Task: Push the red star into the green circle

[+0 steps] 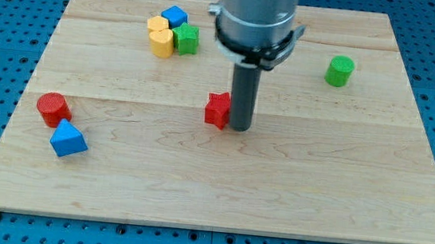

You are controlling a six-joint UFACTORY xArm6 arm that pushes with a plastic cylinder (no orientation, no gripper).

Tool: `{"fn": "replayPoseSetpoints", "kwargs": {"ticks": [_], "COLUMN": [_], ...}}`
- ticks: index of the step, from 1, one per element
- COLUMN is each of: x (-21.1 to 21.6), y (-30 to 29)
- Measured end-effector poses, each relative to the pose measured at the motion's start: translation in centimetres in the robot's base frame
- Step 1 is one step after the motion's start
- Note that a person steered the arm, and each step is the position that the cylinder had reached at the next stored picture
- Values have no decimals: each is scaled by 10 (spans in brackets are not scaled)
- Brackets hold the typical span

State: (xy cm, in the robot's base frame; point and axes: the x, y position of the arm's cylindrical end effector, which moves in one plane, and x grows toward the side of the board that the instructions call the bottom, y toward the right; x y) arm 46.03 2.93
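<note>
Blue pegboard (0, 53) framed a pale wooden board (218, 194) that filled most of the view. From the view's top a grey arm (257, 14) came down and ended in a straight dark rod; my tip (239, 129) stood on the wood near the middle. It carried no jaws to open or close, just the bare rod, holding nothing. The red star (218, 109) sat just beside the tip, on its left in the view, seemingly touching it. The green circle (339, 71) lay well apart, toward the view's upper right. At the upper left a cluster huddled together: a blue cube (175, 16), a yellow heart-like block (160, 38) and a green block (186, 39) of unclear shape. Near the left edge a red cylinder (53, 108) stood just above a blue triangular block (68, 140).
</note>
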Motion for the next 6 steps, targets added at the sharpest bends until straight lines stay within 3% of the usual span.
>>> {"fn": "replayPoseSetpoints", "kwargs": {"ticks": [3,4,6], "x": [-5,-39,-70], "y": [-135,-123,111]}}
